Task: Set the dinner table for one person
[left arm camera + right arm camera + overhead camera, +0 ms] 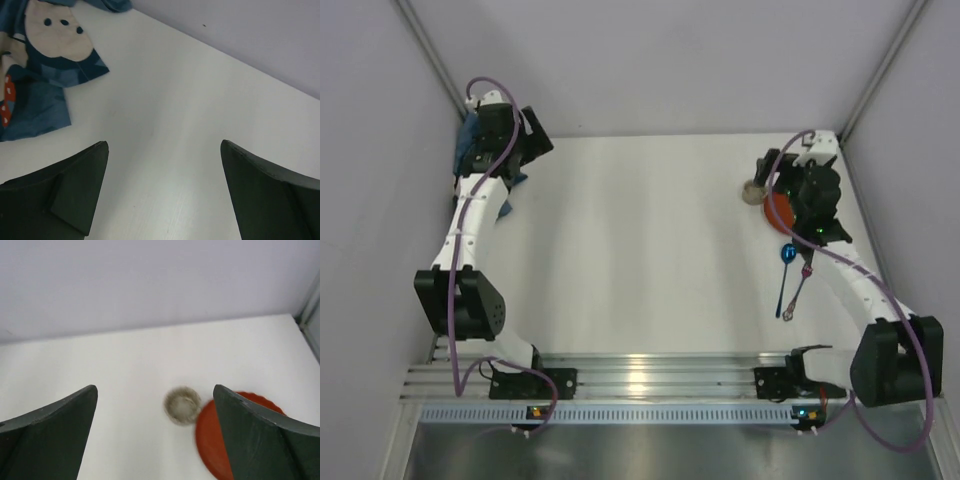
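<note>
Dinner table (640,250), left tool (164,145) spread, reaching far-left by placemat (35,100), right tool (155,387) spread, far-right by cup (181,405)

No readable txt, labels or nos. anywhere in any view.

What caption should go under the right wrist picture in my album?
Open right gripper above the white table, facing a small cup beside a red plate.
</note>
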